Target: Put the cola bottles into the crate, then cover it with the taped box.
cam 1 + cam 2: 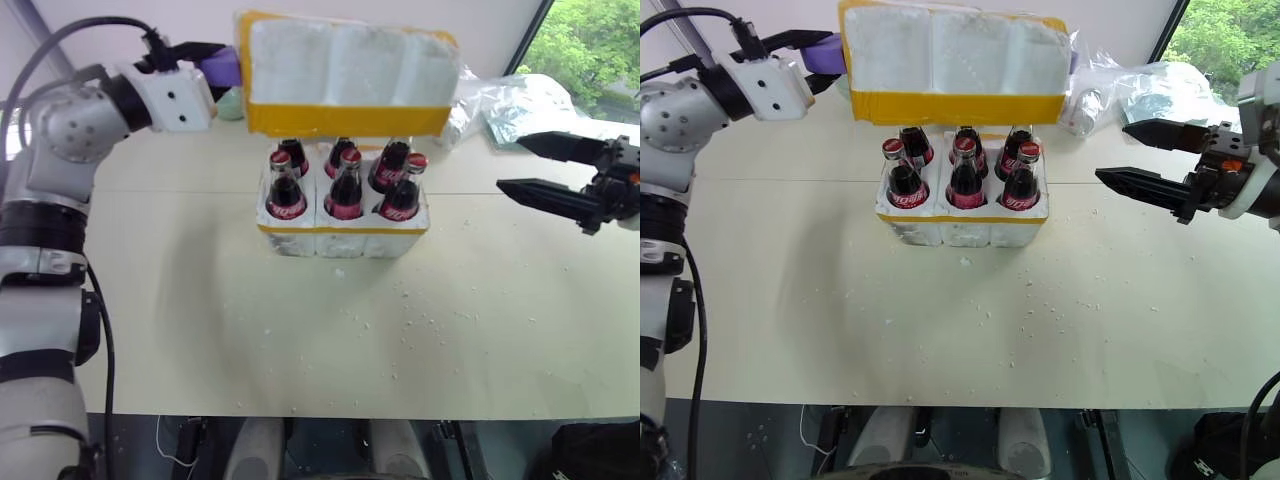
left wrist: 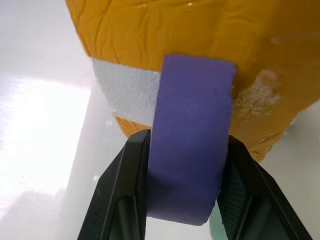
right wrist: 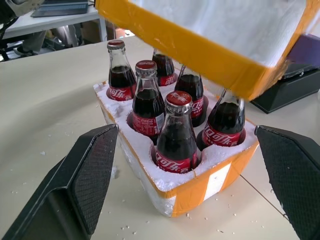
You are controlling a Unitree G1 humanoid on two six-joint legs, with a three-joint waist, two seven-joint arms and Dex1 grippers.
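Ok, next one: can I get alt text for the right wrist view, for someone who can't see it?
Six cola bottles with red caps stand in the wells of a white foam crate with a yellow tape band, on a pale table. The taped box hangs tilted just above them, open side down. The right gripper stands open, its black fingers either side of the crate.

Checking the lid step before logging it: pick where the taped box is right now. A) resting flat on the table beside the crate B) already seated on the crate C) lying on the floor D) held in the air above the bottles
D: the left gripper, shut on a purple tab, holds the taped box clear above the bottles standing in the crate.
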